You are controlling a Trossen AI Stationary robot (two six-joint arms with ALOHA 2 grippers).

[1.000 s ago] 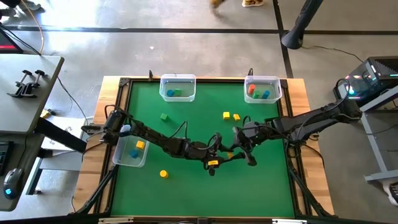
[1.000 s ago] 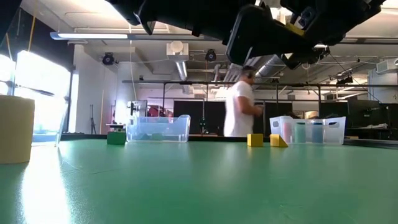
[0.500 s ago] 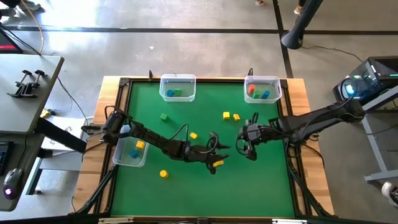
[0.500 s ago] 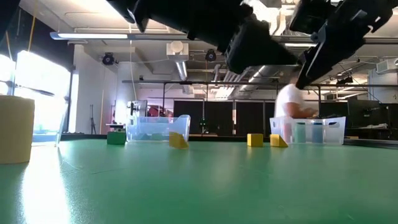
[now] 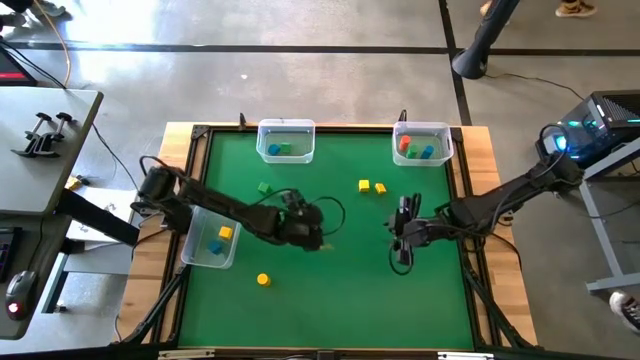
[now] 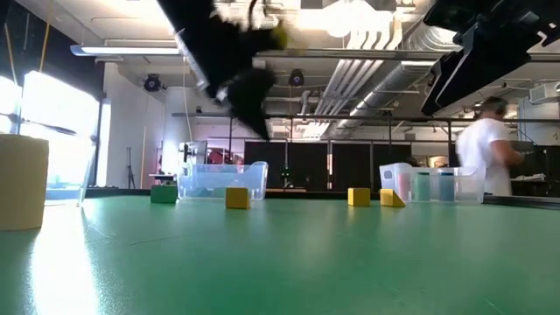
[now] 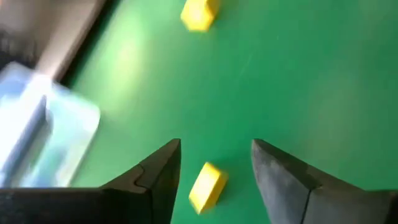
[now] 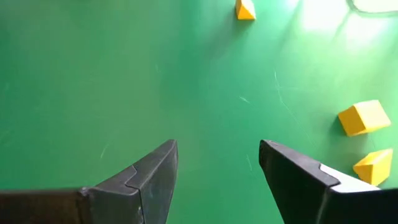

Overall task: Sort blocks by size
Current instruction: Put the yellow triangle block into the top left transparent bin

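A yellow block point(image 7: 207, 185) lies on the green mat between the left gripper's point(image 7: 214, 163) spread fingers, apparently unheld; beside that gripper, a clear bin point(image 5: 211, 244) holds yellow and blue blocks. The right gripper point(image 8: 217, 160), also spread, hovers over bare mat.

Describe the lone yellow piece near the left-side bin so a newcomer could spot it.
Start at the green mat and find the clear bin on its left edge. Just right of that bin, toward the mat's front edge, stands the yellow cylinder, alone. It is round, while the other loose yellow blocks are angular and lie farther back.
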